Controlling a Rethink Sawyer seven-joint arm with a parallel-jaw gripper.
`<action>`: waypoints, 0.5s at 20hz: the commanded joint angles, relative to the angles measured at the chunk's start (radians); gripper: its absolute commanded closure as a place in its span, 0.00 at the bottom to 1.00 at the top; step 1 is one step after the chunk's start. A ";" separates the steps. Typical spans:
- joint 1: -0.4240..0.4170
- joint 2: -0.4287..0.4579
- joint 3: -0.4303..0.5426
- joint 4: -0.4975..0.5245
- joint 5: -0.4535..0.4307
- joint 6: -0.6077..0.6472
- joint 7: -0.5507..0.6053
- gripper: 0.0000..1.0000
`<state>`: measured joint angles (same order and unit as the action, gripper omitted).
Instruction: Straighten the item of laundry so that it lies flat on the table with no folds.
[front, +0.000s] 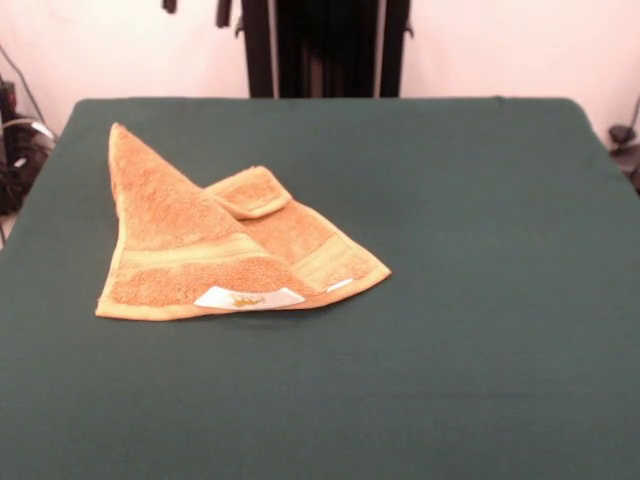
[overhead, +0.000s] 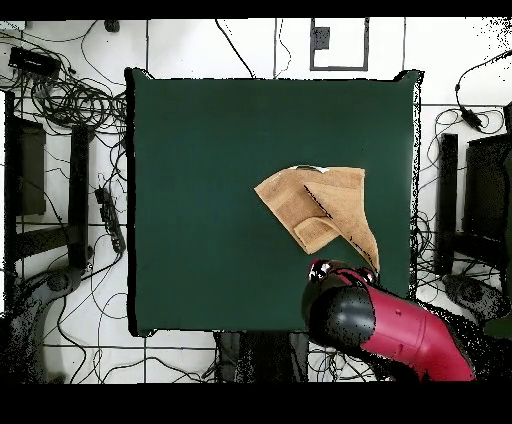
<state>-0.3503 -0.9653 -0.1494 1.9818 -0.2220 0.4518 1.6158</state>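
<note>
The orange-tan towel (front: 180, 240) lies left of the middle of the dark green table (front: 470, 260). It is folded over itself into a rough triangle, with a small corner flap (front: 250, 190) turned back on top. Its white label (front: 247, 297) shows at the edge nearest the camera. In the overhead view the towel (overhead: 320, 205) lies right of centre on the table (overhead: 200, 180). My gripper (front: 197, 6) shows only as two dark tips at the top edge, apart from each other, high above the towel's far corner. The red and black arm (overhead: 350, 315) hangs over the table's edge beside the towel.
The robot's black pedestal (front: 325, 45) stands behind the table's far edge. Cables and dark equipment (overhead: 70, 120) lie on the floor around the table. The green cloth stretches wide to the right of the towel in the front view.
</note>
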 joint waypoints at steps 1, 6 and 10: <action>0.026 0.155 0.126 -0.024 0.074 -0.010 0.165 0.00; 0.017 0.201 0.146 -0.051 0.081 -0.043 0.145 0.00; 0.025 0.233 0.152 -0.081 0.087 -0.054 0.144 0.00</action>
<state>-0.3515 -0.8219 -0.1288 1.9567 -0.1887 0.4514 1.6158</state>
